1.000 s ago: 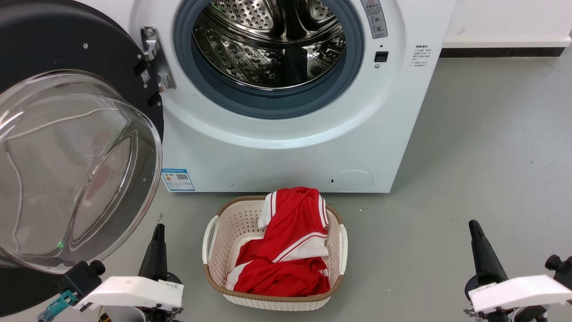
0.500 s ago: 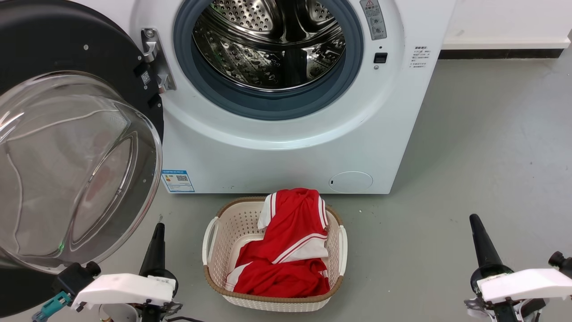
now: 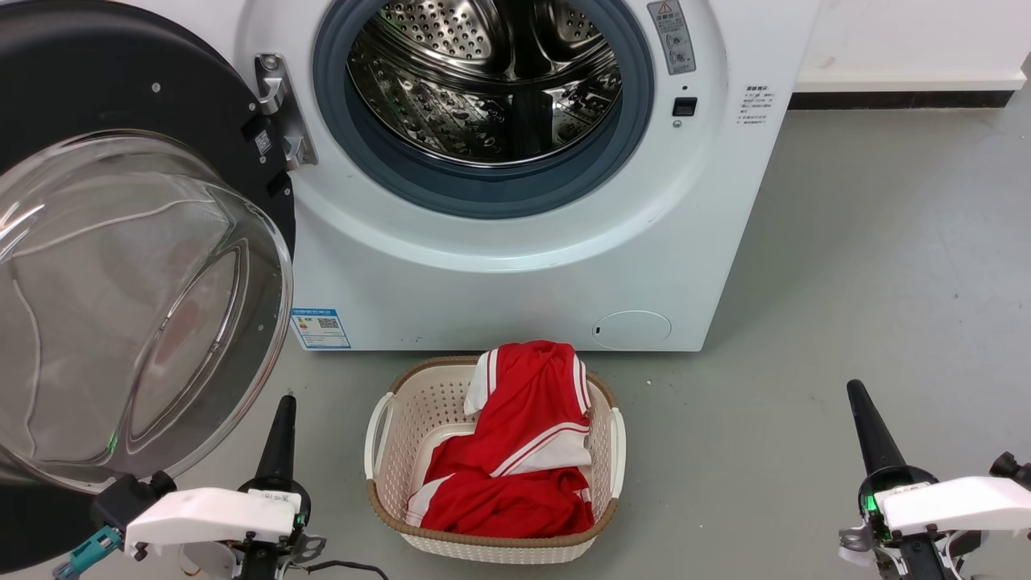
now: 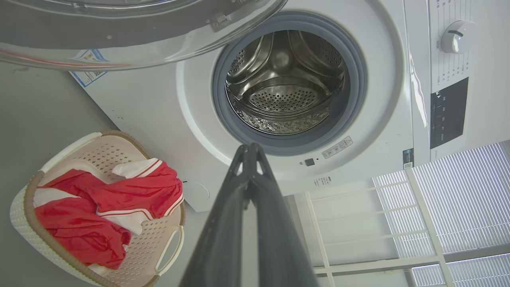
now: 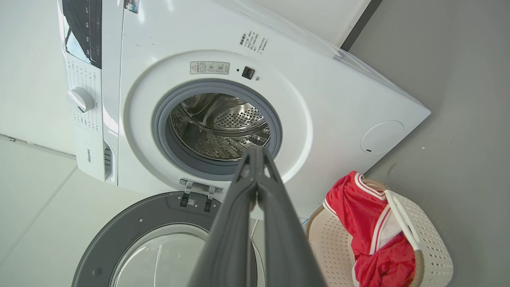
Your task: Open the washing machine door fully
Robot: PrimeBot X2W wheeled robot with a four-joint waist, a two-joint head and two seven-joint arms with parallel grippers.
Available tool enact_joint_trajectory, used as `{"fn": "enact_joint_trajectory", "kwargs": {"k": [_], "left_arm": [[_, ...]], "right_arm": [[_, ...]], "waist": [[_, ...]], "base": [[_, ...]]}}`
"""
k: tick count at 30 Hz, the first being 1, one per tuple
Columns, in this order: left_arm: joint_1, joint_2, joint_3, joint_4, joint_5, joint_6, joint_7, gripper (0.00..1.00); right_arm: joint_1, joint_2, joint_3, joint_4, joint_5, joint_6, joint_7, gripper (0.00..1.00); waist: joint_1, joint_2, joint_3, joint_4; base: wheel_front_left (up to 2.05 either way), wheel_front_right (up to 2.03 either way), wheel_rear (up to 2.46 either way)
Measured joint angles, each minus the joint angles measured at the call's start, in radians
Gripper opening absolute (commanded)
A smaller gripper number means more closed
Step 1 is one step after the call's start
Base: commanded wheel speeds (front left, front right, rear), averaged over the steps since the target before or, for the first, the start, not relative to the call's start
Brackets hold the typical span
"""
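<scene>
Red-filled basket (image 3: 377, 439) sits between left end effector (image 3: 283, 409) and right end effector (image 3: 857, 398), both closed.

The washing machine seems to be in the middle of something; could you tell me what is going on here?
The washing machine door stands swung wide open on the robot's left, leaving the steel drum mouth exposed. Nothing is handling it: the left gripper and right gripper are both shut on nothing and clear of the door, one on either side of a basket of red-and-white clothing on the floor.
</scene>
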Motion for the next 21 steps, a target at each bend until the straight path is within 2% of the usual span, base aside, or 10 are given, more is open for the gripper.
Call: {"fn": "enact_joint_trajectory", "kwargs": {"k": [21], "left_arm": [[-0.019, -0.001, 0.020, 0.019, -0.189, -0.014, 0.048, 0.00]], "right_arm": [[-0.022, 0.000, -0.013, 0.029, 0.191, 0.000, 0.038, 0.00]], "waist": [[0.0000, 0.0000, -0.007, -0.001]], "base": [[0.00, 0.00, 0.00]]}}
